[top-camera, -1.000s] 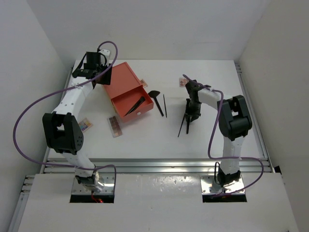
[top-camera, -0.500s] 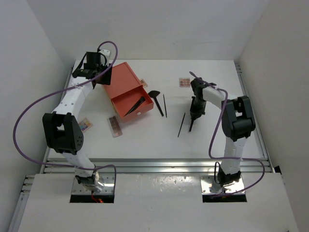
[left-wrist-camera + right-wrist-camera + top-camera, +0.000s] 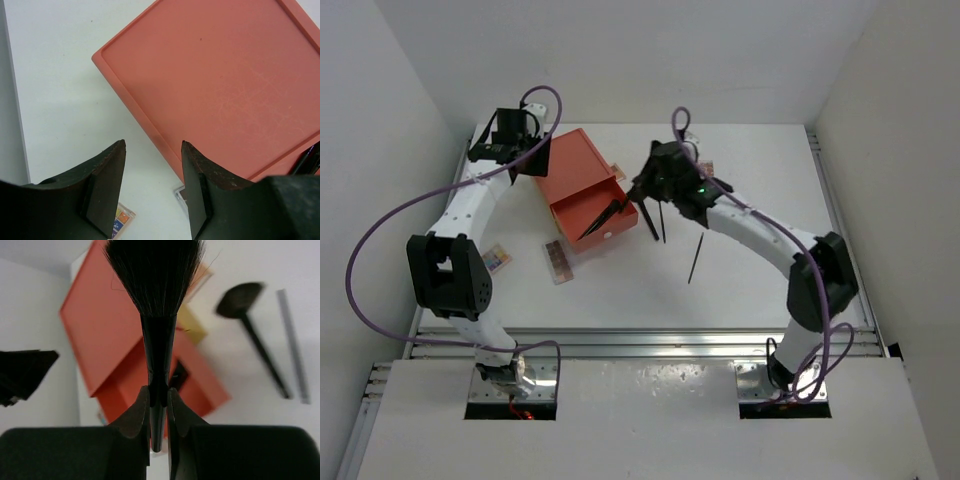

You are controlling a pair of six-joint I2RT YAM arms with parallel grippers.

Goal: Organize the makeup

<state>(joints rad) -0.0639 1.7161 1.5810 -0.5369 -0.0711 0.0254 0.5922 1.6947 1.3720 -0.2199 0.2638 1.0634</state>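
Seen from above, a white table (image 3: 750,290) carried an orange box (image 3: 578,165) whose open drawer (image 3: 610,235) held dark brushes (image 3: 604,218). The right fingers (image 3: 142,407) pinched the handle of a fluffy black brush (image 3: 156,285), held in the air just right of the drawer. A fan brush (image 3: 239,299) lay on the table beside the box, and a thin stick (image 3: 696,258) lay nearer the arms. Two palettes (image 3: 557,261) lay near the box's near-left side. The left fingers (image 3: 112,165) were spread, gripping nothing, above the box's far-left corner
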